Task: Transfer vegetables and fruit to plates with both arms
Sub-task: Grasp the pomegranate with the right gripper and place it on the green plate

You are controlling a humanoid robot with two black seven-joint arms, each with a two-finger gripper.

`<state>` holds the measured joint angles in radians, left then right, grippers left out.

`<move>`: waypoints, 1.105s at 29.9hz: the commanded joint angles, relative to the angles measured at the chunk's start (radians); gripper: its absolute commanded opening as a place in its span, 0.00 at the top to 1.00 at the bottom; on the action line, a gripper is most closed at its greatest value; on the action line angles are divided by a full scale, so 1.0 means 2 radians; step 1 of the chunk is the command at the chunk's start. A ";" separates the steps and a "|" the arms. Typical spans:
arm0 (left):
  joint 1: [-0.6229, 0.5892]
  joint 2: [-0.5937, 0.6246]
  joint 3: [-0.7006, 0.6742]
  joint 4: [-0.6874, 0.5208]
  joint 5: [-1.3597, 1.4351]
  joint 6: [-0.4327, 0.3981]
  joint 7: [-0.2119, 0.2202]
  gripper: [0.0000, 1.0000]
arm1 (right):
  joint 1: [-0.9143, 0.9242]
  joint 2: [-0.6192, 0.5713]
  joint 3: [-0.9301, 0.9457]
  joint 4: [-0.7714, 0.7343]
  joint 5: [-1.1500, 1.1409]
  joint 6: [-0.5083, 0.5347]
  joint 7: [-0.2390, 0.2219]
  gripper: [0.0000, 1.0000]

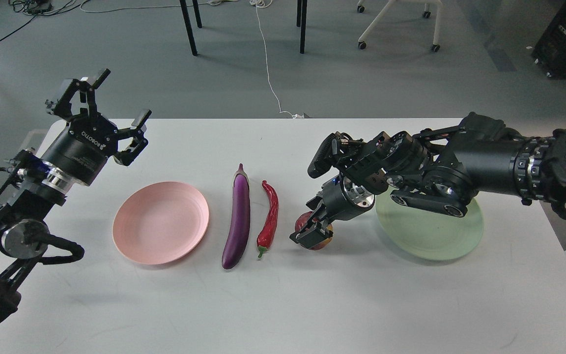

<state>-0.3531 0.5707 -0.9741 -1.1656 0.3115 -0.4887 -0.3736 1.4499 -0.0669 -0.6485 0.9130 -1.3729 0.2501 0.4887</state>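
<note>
The dark red pomegranate (325, 240) lies on the white table (283, 305), mostly covered by my right gripper (310, 235), whose dark fingers sit down over it; I cannot tell whether they grip it. The pale green plate (430, 236) lies to its right, partly under the right arm. The yellow-green ball is hidden behind that arm. The purple eggplant (238, 221) and the red chili (269, 219) lie side by side at the centre. The pale pink plate (160, 221) is bare. My left gripper (118, 98) is open and empty, raised above the table's far left corner.
Table legs (188, 29), a white cable (266, 59) and a chair base (396, 29) stand on the floor beyond the table's far edge. A dark cabinet (565, 39) stands at the back right.
</note>
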 commanded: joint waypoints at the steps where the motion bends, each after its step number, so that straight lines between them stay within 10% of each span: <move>1: 0.000 0.000 0.000 0.000 0.000 0.000 0.000 0.01 | 0.000 0.001 -0.006 -0.001 0.000 0.001 0.000 0.46; 6: 0.000 0.001 0.000 0.000 0.000 0.000 0.000 0.01 | 0.007 -0.007 -0.006 0.004 0.000 0.001 0.000 0.69; 23: 0.000 0.006 0.005 -0.025 0.019 0.000 0.000 0.01 | 0.122 -0.292 -0.028 0.164 -0.048 0.005 0.000 0.68; 33: 0.002 0.002 0.006 -0.040 0.035 0.000 0.001 0.01 | 0.046 -0.345 -0.028 0.156 -0.051 -0.017 0.000 0.51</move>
<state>-0.3479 0.5743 -0.9617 -1.2448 0.3799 -0.4887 -0.3719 1.5814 -0.7446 -0.7074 1.2335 -1.4755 0.2322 0.4886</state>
